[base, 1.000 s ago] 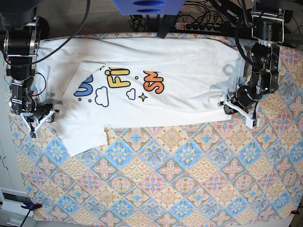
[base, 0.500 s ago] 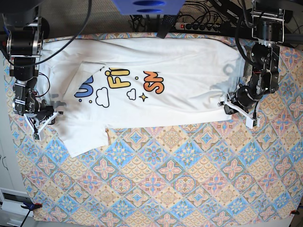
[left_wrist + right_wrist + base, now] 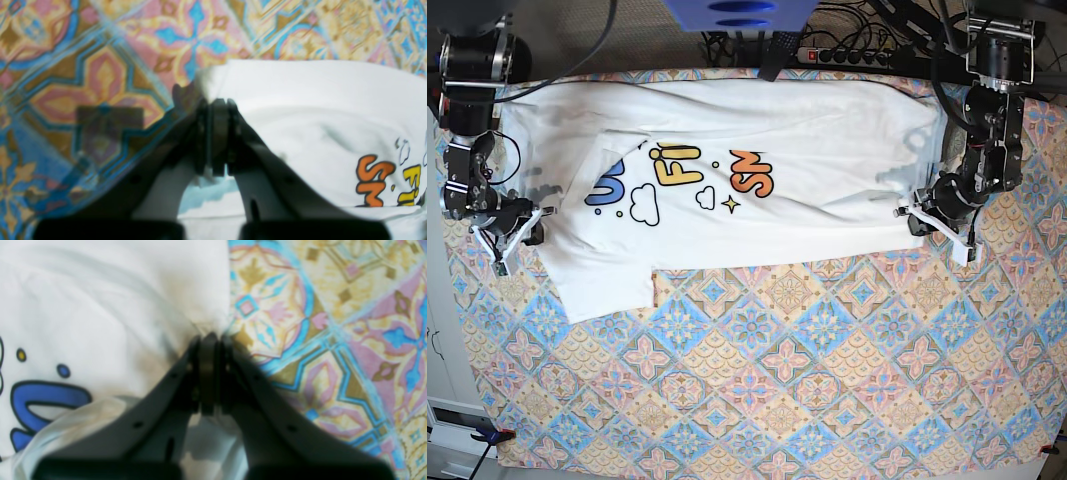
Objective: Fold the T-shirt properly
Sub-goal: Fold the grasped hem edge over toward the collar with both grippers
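The T-shirt (image 3: 757,190) lies spread across the far half of the tabletop (image 3: 827,380), print side up, with the blue, yellow and orange lettering, the clouds and a small star showing near its middle. One sleeve (image 3: 607,285) of the T-shirt reaches toward the near side of the tabletop, and a fold of cloth lies over the start of the blue letters. The tabletop under the T-shirt is covered with a patterned cloth of blue, pink and yellow tiles. My right gripper (image 3: 527,222) sits at the edge of the T-shirt nearest the blue lettering; in the right wrist view its jaws are pressed together on a pinch of the white cloth (image 3: 208,325) right at the border with the patterned cover, and the cloth draws into creases toward that pinch. My left gripper (image 3: 914,212) is at the opposite edge of the T-shirt, on the side of the orange lettering; in the left wrist view its jaws are closed on the corner of the hem (image 3: 213,80), which is bunched up against them. Beyond the far edge of the T-shirt lie a black power strip (image 3: 852,56) and a tangle of cables, with a blue object (image 3: 742,13) just beside them.
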You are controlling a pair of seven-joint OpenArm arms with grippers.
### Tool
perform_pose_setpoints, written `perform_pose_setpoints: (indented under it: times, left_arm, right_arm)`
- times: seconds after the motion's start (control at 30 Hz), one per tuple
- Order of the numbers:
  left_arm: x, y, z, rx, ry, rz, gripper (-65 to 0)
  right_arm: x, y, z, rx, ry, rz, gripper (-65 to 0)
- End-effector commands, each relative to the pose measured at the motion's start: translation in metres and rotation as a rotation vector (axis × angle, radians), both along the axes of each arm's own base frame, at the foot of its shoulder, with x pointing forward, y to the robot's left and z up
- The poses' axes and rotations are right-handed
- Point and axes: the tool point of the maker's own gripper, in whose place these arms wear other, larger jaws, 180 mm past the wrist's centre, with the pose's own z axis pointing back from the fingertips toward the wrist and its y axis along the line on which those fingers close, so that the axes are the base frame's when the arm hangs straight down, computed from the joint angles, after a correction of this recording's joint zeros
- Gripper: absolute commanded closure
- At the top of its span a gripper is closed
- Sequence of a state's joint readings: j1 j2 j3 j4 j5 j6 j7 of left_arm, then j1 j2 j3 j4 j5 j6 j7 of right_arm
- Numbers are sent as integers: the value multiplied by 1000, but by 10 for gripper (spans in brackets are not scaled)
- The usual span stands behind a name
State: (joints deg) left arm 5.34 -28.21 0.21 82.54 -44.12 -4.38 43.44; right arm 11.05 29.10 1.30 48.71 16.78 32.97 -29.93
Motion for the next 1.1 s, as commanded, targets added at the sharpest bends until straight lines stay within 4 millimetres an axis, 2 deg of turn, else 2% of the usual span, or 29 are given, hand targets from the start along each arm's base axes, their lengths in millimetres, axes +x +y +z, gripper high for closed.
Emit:
perform_pose_setpoints:
  times: [0.0, 0.07, 0.27, 0.53, 0.83, 1.07]
  left_arm:
    - [11, 0, 19, 6, -68, -14, -2]
    - [11, -1, 28, 9, -93, -17, -2]
    - [-6, 15, 35, 19, -104, 28, -2]
    - [-35, 6, 38, 29, -92, -8, -2]
    - [-69, 8, 21, 31, -18, -2, -2]
    - [-86, 12, 9, 71, 32, -15, -4]
  right_arm:
    - [9, -14, 18, -17, -53, -10, -4]
    - [3, -18, 23, -25, -69, -18, -4]
    - [-15, -26, 47, -64, -84, 16, -3]
    - [-41, -34, 67, -121, -90, 58, -3]
    - [-80, -34, 75, -183, -74, 91, -3]
    - [-99, -33, 74, -200, -48, 108, -3]
